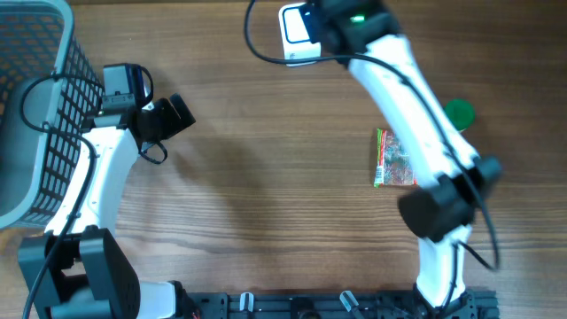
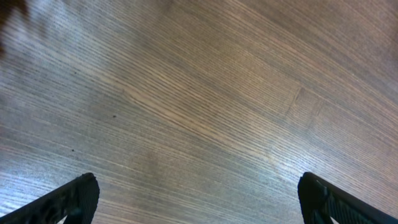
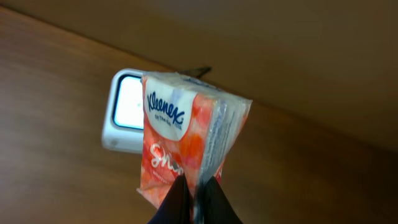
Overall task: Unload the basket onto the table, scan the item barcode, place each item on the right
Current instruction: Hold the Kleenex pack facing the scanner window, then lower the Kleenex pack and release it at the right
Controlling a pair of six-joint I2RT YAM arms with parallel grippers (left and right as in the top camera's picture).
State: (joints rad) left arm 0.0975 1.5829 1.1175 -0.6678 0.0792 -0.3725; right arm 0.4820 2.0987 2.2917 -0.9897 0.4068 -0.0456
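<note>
- Tissue pack [image 3: 180, 137], Kleenex-branded, is pinched at one edge between the pressed-together fingers of the right gripper [image 3: 196, 190], just in front of the white scanner [image 3: 124, 109].
- Left gripper [image 2: 199, 198] hovers over the wooden table [image 2: 205, 93], jaws spread wide, holding nothing.
- Snack packet [image 1: 392, 159] lies on the table beside the right arm [image 1: 416, 97].

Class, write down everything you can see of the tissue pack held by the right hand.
The tissue pack is a soft pocket pack in shiny plastic wrap, patterned coral and white, with a white label bearing a blue Kleenex logo and white script below. It stands roughly upright, slightly tilted, one crinkled side seam facing the camera. The right hand pinches its lower edge, shut on it. It hangs in front of the white scanner, overlapping it in view; whether they touch cannot be told.
</note>
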